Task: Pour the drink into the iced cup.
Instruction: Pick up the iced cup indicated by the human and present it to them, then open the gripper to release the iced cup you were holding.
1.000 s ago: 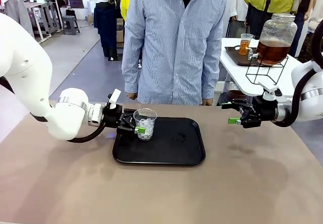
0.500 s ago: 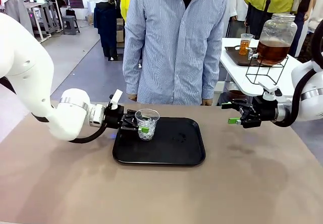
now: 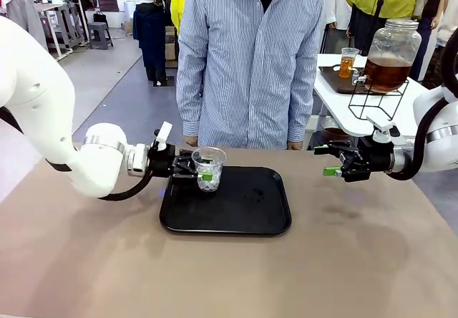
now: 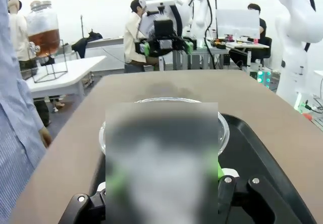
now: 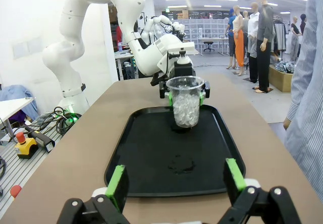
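The iced cup, a clear plastic cup with ice in it, hangs just above the left end of the black tray. My left gripper is shut on it from the left. The right wrist view shows the cup upright between green pads. My right gripper is open and holds nothing, hovering over the table to the right of the tray. The drink, amber liquid, fills the lower part of a big glass jar on a side table at the far right.
A person in a striped shirt stands at the far edge, hands down. On the white side table a small cup of amber liquid sits on a dark tray beside the jar's wire stand. The brown tabletop spreads around the tray.
My left gripper has shut on the iced cup and raised it slightly off the tray, drifting a little right. The right arm has stayed still.
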Motion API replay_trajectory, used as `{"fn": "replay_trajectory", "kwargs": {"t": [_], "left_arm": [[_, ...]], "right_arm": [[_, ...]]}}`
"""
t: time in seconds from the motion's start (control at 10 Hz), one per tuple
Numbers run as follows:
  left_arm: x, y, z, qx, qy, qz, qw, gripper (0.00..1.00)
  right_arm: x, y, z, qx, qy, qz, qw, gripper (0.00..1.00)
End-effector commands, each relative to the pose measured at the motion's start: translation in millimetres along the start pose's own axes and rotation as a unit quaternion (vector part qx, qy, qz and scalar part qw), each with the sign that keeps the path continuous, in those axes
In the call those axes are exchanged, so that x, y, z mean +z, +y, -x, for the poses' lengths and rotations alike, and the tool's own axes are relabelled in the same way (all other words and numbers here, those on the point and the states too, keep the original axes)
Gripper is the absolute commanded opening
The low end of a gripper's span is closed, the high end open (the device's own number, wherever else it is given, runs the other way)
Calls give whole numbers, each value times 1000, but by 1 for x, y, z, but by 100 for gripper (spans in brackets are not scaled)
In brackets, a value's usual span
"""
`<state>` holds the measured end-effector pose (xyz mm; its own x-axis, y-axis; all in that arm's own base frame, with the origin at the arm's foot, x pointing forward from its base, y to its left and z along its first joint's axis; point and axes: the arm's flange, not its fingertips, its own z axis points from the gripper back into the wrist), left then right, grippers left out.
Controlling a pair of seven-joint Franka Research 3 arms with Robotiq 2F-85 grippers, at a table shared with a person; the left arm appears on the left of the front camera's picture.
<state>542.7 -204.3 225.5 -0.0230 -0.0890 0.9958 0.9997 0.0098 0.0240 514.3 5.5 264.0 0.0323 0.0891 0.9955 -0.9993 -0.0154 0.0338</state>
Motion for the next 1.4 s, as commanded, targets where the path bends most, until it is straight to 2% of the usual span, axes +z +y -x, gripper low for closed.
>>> {"fn": "replay_trajectory", "kwargs": {"t": [0.0,0.3,0.6,0.7,1.3], "left_arm": [[-5,6,-39,2,-7,-25,1000,73],[-10,32,-84,2,-2,-39,999,73],[-6,36,-112,-14,-7,-40,999,73],[-5,38,-101,-11,1,-36,999,73],[-5,38,-101,-11,1,-36,999,73]], "right_arm": [[-1,-1,-3,3,-2,-3,1000,100],[-1,-1,-3,3,-2,-3,1000,100],[-1,-1,-3,3,-2,-3,1000,100],[-1,-1,-3,3,-2,-3,1000,100],[-1,-1,-3,3,-2,-3,1000,100]]}}
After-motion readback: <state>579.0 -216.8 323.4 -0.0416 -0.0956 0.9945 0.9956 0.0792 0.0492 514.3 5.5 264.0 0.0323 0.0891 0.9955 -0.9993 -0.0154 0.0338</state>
